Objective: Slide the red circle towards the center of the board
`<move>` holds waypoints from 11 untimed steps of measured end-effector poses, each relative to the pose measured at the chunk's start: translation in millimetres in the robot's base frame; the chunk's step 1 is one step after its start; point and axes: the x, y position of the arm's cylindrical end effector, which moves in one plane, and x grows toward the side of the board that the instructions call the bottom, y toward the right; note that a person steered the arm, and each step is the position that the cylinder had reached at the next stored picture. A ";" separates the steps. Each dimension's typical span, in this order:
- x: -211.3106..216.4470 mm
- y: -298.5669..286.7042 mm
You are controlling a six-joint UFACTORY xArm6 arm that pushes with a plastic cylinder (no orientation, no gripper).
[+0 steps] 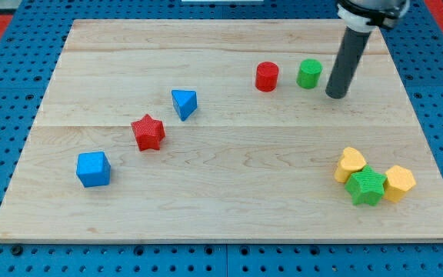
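Red circle [267, 77]: small rigid cylinder, likely light, slides easily on wooden board [221, 192]; push top-right side. My tip [334, 95] bare, holding nothing, right of green circle [309, 74].

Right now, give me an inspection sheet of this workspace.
Surface: pale wooden board, flat.
Job's things: red circle near the view's top, right of centre, upright.
Clutter: green circle just right of the red one, apart; blue triangle; red star; blue cube; yellow heart, green star and yellow hexagon bunched at the view's lower right.
End effector: my tip right of the green circle, touching nothing.
Cables: nothing seen.
Surroundings: blue pegboard.
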 end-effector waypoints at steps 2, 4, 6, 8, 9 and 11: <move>-59.4 -38.3; -72.6 -40.7; -43.3 -54.6; -42.2 -90.0; -36.8 -112.3; -64.2 -121.4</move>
